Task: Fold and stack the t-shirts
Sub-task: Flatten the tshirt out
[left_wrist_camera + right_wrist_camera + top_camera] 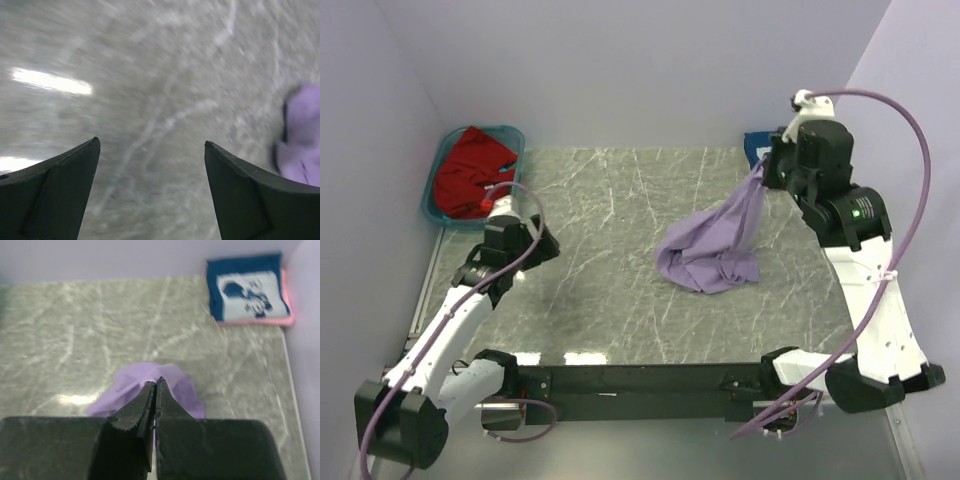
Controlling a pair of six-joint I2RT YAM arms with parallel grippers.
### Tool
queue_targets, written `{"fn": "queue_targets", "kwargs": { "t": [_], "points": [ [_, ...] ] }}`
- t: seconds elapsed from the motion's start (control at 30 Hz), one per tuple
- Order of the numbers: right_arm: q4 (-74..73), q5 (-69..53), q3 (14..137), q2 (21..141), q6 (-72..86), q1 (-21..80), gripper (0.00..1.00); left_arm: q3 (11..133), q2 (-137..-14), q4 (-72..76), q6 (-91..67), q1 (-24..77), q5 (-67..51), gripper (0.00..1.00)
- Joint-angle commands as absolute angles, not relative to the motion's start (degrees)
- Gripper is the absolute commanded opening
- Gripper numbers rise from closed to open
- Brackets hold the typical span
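Two arms are mounted at the near edge. The left arm (455,320) is bent low over the left of the desk (600,210), its left hand (152,144) spread open above bare marble. The right arm (865,280) is reared tall. The right hand (156,381) is clamped on a corner of the lavender t-shirt (710,250), the rest heaped mid-right on the desk. Four t-shirts are counted: this one, a red t-shirt (470,165) in one teal tub (435,175) far left, and a navy t-shirt (247,287) folded upon a pink t-shirt (255,321) far right.
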State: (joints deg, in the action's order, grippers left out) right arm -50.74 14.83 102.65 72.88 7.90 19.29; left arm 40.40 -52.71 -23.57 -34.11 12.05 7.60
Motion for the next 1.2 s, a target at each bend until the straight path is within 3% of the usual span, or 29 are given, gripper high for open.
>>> {"fn": "queue_targets", "kwargs": {
  "t": [0.0, 0.3, 0.57, 0.67, 0.8, 0.83, 0.87, 0.9, 1.17],
  "points": [
    [-48.0, 11.2, 96.4, 71.7, 7.5, 15.0, 0.0, 42.6, -56.7, -18.9, -36.7, 17.0, -0.4, 0.91],
    [-45.9, 7.2, 91.4, 66.4, 7.3, 11.3, 0.0, 51.8, -79.3, -9.5, -39.9, 35.2, -4.3, 0.94],
    [-44.4, 6.3, 87.5, 63.5, 7.6, 10.6, 0.0, 66.3, -99.3, -7.1, -38.0, 42.7, -5.4, 0.88],
    [-43.9, 6.3, 86.6, 62.4, 7.6, 10.3, 0.0, 70.0, -104.3, -8.3, -38.1, 44.4, -5.3, 0.81],
    [-43.0, 6.5, 85.3, 61.4, 8.2, 9.8, 0.0, 72.0, -108.4, -8.5, -39.4, 45.5, -3.9, 0.58],
    [-42.7, 6.9, 84.9, 61.2, 8.3, 9.3, 0.0, 72.5, -108.6, -9.5, -39.4, 45.5, -2.9, 0.31],
    [-42.7, 7.2, 84.8, 60.8, 8.3, 9.2, 0.0, 73.2, -108.3, -10.9, -37.8, 45.4, -0.2, 0.11],
    [-42.7, 7.6, 84.8, 60.7, 8.2, 9.0, 0.0, 74.0, -107.6, -15.9, -36.9, 44.9, 3.5, 0.01],
    [-40.2, 14.5, 86.5, 58.6, 8.0, 7.6, 0.0, 83.5, -83.5, -33.7, -22.8, 37.2, 39.7, 0.01]
  ]
}}
